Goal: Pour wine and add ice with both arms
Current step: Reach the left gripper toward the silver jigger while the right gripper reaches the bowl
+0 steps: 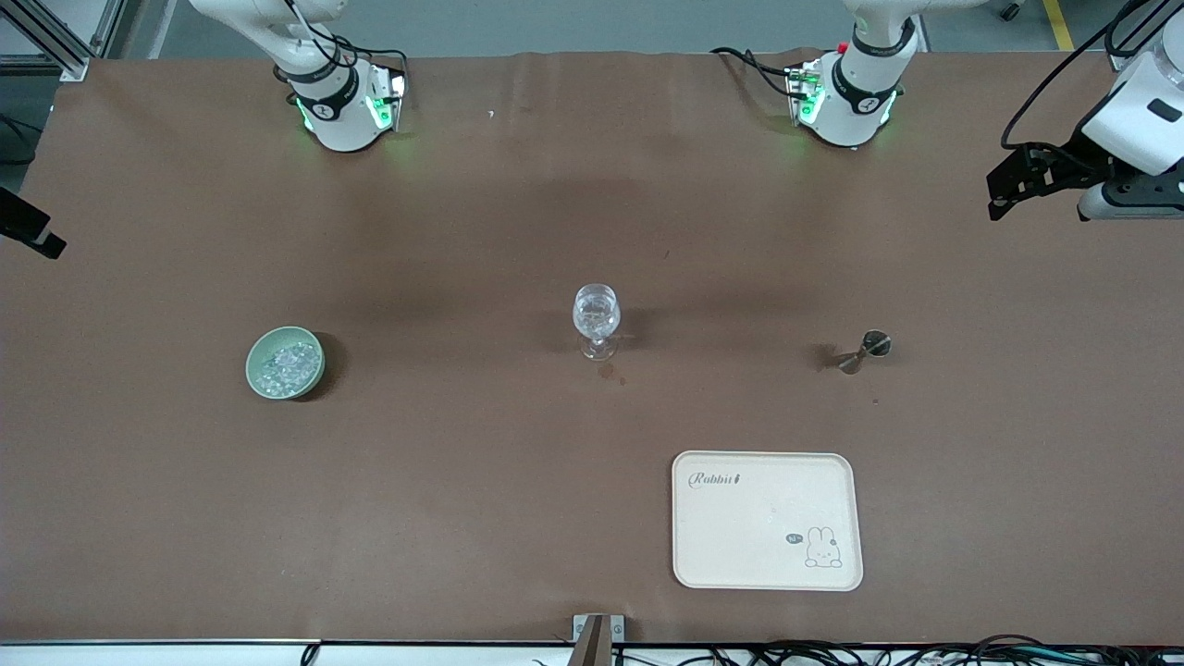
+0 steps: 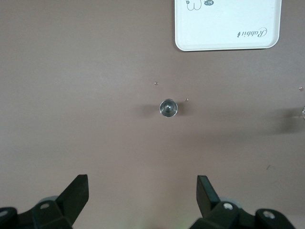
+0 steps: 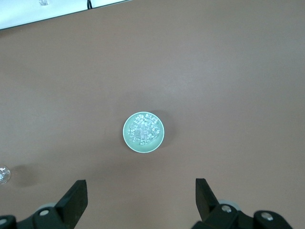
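- While both arms wait up high, the front view shows the brown desk [image 1: 462, 518] with a clear stemmed glass [image 1: 596, 319] in the middle. The tiny silvery metal jigger [image 1: 864, 351] stands toward the left arm's end. The pale green bowl [image 1: 285, 363] of small clear ice chunks [image 1: 287, 363] sits toward the right arm's end. A cream tray with a rabbit picture [image 1: 767, 520] lies nearer the camera than the jigger.
- In the left wrist view, the left claw [image 2: 143, 191] hangs wide open over the desk near the jigger [image 2: 168, 108], holding nothing. The tray [image 2: 227, 25] shows too.
- In the right wrist view, the right claw [image 3: 141, 193] hangs wide open over the desk near the bowl [image 3: 144, 132], holding nothing. The ice [image 3: 144, 129] fills the bowl.
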{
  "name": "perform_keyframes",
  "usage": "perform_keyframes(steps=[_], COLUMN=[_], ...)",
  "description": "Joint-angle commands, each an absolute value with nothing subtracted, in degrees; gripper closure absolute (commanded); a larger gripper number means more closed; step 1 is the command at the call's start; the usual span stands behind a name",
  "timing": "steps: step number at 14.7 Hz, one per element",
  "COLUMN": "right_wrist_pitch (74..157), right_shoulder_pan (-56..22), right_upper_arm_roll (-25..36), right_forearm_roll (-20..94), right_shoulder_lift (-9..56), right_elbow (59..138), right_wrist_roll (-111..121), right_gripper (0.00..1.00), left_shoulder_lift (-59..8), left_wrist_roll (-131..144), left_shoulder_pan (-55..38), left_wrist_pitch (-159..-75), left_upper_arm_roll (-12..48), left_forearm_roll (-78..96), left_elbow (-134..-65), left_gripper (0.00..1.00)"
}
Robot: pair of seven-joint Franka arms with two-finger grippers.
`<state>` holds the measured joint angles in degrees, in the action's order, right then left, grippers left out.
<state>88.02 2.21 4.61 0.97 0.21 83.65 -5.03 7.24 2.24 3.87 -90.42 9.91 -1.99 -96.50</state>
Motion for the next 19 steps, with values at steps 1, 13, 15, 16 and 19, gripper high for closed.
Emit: perform_keyframes(steps=[1,13,15,16,19], right_wrist_pitch=[86.9,86.0,86.0,86.0,86.5], right_shoulder_pan=[3.2,4.8,4.7,4.7,4.7], right_upper_arm_roll=[2.8,0.8,0.9,0.8,0.8], right_forearm_roll=[1.3,1.1,1.0,1.0,1.1], right_shoulder_lift=[0.4,0.4,0.4,0.4,1.1], right_elbow=[82.7,82.7,82.6,82.6,82.7], right_wrist_roll=[-4.7,-4.8,-4.8,-4.8,-4.7], right_gripper=[0.0,0.0,0.0,0.0,0.0], left_shoulder_lift=[7.3,-7.4,-11.7,-13.6,-21.7], left_wrist_roll=[1.1,4.5,11.0,13.3,21.8], left_shoulder_pan=[4.3,9.1,10.0,10.1,13.3], left_wrist_pitch=[-89.2,-88.0,-88.0,-88.0,-88.6], left_upper_arm_roll=[9.9,9.9,10.0,9.9,9.9], left_forearm_roll=[-1.4,-0.4,-0.4,-0.4,4.3], left_elbow=[-95.5,-89.6,-89.6,-89.6,-87.6], left_gripper=[0.0,0.0,0.01,0.03,0.08])
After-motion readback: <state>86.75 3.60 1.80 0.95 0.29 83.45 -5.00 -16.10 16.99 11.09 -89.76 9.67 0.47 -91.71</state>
